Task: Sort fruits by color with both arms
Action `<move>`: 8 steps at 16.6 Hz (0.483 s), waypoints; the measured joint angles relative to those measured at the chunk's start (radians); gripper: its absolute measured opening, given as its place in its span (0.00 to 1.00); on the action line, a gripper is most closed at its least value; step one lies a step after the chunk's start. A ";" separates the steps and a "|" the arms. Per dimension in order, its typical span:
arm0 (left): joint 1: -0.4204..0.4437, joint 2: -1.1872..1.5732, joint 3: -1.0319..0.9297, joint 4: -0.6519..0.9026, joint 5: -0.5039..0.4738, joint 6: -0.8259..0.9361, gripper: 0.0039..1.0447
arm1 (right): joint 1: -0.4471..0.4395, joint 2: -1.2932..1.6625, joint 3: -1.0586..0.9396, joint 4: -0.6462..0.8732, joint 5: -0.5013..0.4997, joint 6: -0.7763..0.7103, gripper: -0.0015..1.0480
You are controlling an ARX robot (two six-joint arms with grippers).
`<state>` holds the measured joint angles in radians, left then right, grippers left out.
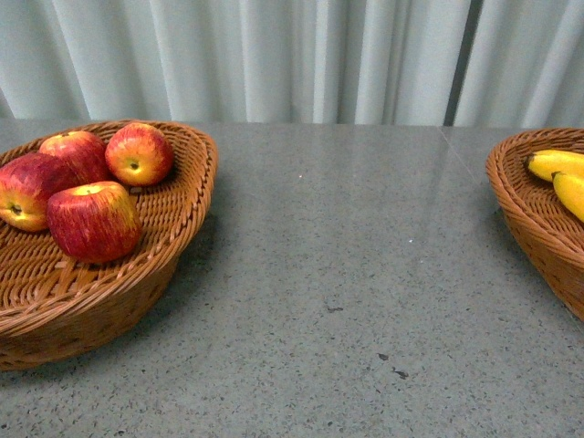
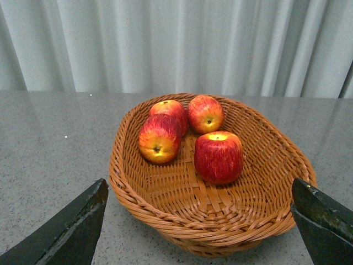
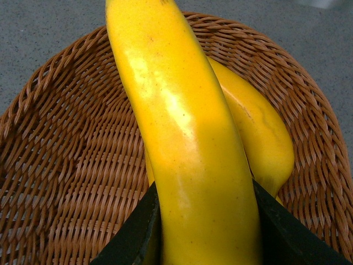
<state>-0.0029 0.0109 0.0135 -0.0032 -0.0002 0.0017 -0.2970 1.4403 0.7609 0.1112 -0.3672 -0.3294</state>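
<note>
Several red apples [image 1: 94, 219] lie in the left wicker basket [image 1: 187, 196]; the left wrist view shows the same apples [image 2: 218, 157] in that basket [image 2: 165, 204]. My left gripper [image 2: 199, 183] hangs open, short of the basket's near rim, with nothing between its fingers [image 2: 83, 221]. My right gripper [image 3: 207, 221] is partly open around a yellow banana [image 3: 182, 121] over the right basket [image 3: 66, 165]. A second banana [image 3: 262, 138] lies just beneath that one. In the front view two bananas [image 1: 558, 164] show in the right basket [image 1: 525, 205]. Neither arm appears there.
A grey speckled tabletop [image 1: 347, 274] stretches between the two baskets, with a few small dark marks [image 1: 398, 371] near the front. Pale curtains [image 1: 301, 55] hang behind the table.
</note>
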 joint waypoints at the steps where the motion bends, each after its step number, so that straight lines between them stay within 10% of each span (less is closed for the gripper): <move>1: 0.000 0.000 0.000 0.000 0.000 0.000 0.94 | 0.000 0.000 -0.004 0.001 -0.001 -0.013 0.40; 8: 0.000 0.000 0.000 0.000 0.000 0.000 0.94 | -0.007 -0.029 -0.005 0.018 -0.032 -0.006 0.70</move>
<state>-0.0029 0.0109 0.0132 -0.0032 -0.0002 0.0017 -0.3042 1.4117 0.7559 0.1295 -0.3988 -0.3351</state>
